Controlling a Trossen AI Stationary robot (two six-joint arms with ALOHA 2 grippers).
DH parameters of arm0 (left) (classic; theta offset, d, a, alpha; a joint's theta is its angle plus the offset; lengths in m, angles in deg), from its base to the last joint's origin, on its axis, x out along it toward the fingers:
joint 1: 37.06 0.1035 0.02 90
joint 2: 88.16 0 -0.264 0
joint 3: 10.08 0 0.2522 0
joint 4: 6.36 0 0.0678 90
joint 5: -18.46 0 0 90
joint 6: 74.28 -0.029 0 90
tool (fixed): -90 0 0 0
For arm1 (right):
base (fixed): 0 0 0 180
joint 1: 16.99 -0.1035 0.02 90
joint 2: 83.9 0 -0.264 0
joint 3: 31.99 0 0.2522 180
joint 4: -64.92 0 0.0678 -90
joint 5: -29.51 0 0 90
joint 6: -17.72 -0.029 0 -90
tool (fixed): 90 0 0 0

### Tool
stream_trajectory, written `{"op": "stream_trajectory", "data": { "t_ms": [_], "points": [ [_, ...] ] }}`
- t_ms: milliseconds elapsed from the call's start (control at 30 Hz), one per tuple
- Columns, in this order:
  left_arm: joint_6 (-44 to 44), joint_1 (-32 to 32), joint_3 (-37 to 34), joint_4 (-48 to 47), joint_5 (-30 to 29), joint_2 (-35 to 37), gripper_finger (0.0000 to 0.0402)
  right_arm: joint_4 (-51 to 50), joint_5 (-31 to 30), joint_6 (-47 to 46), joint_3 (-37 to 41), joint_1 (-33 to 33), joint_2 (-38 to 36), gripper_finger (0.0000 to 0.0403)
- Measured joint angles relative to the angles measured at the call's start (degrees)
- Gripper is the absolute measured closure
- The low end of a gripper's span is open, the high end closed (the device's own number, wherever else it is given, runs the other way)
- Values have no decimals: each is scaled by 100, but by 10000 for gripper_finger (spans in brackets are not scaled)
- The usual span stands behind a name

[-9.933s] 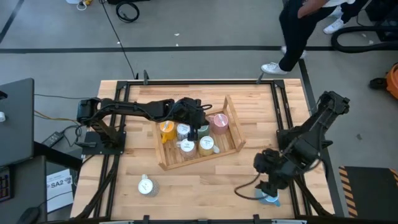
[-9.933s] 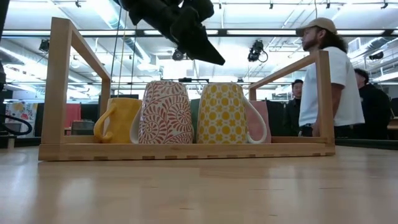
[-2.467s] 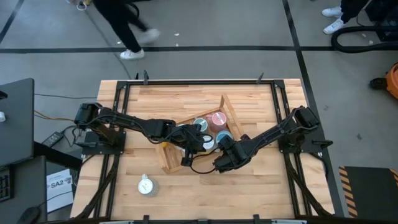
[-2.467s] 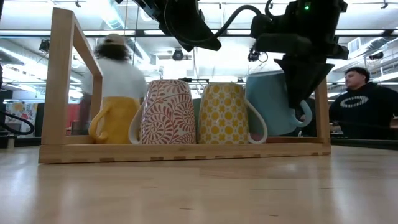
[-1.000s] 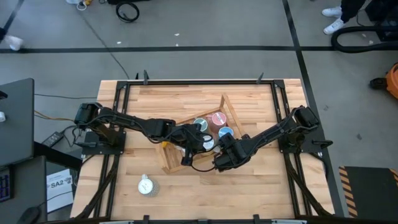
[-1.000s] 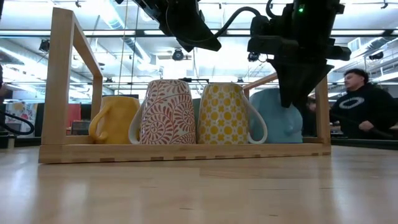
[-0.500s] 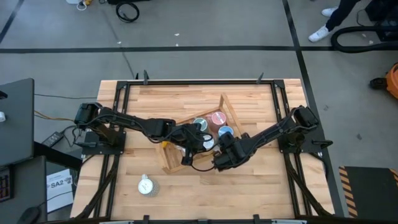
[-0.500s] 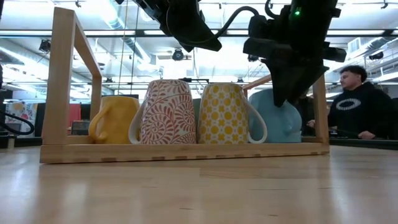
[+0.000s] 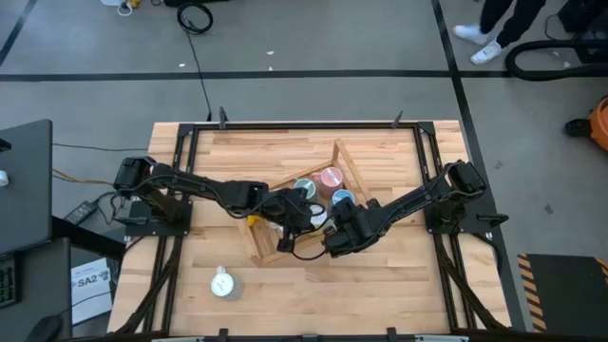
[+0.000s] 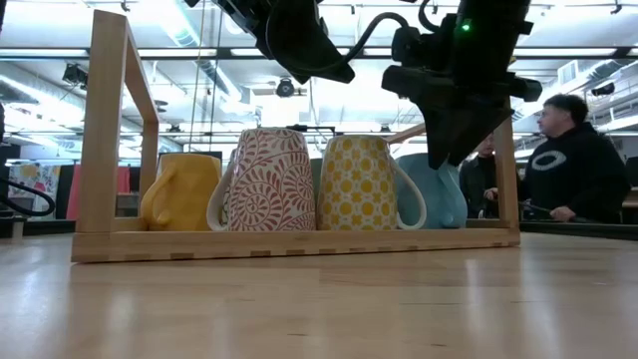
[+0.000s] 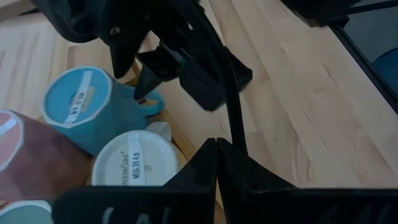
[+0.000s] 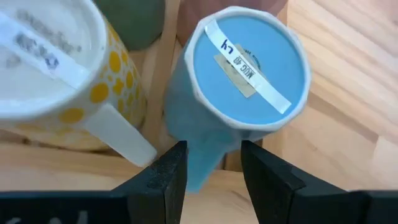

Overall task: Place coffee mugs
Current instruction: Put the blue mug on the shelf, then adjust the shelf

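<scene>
Pale plank table (image 9: 380,285) on grey floor; open office with ceiling lights behind, a seated person (image 10: 573,160) at right. Lone mug (image 9: 221,283) upside down near the left front edge. Wooden-frame tray (image 10: 110,140) mid-table, holding glossy inverted mugs: yellow (image 10: 179,191), red-patterned (image 10: 262,179), yellow-dotted (image 10: 357,183), blue (image 12: 239,81). Left gripper (image 11: 214,146) above, fingers together. Right gripper (image 12: 211,165) parted astride the blue handle.

In the pale wooden tray (image 10: 299,243) stand a mustard-yellow mug (image 10: 179,191), a white mug with red leafy swirls (image 10: 269,179), a white mug with yellow dotted circles (image 10: 356,183) and a light blue mug (image 12: 239,93) (its upturned base bears a white label). The desk (image 9: 380,285) is light wood; both arms are black.
</scene>
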Motion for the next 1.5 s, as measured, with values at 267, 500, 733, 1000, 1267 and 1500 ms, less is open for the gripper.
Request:
{"op": "stream_trajectory", "data": {
  "t_ms": [267,500,733,1000,1267,1500],
  "points": [
    [4,-6,-4,21,20,76,388,-552,258,194,-9,-122,-13,247],
    [772,-115,-2,-119,23,465,388,-831,259,316,-9,-486,-240,247],
    [1919,-559,3,-1322,20,893,388,-974,195,846,-11,-761,-551,247],
    [3630,-1396,0,-1750,78,953,388,-788,-82,1304,-11,-786,-771,247],
    [4795,-2284,0,-1770,-104,953,388,-760,-135,1560,-11,-717,-776,247],
    [5503,-2490,0,-2472,-888,953,388,-721,-230,1565,-11,-719,-776,247]
  ]
}}
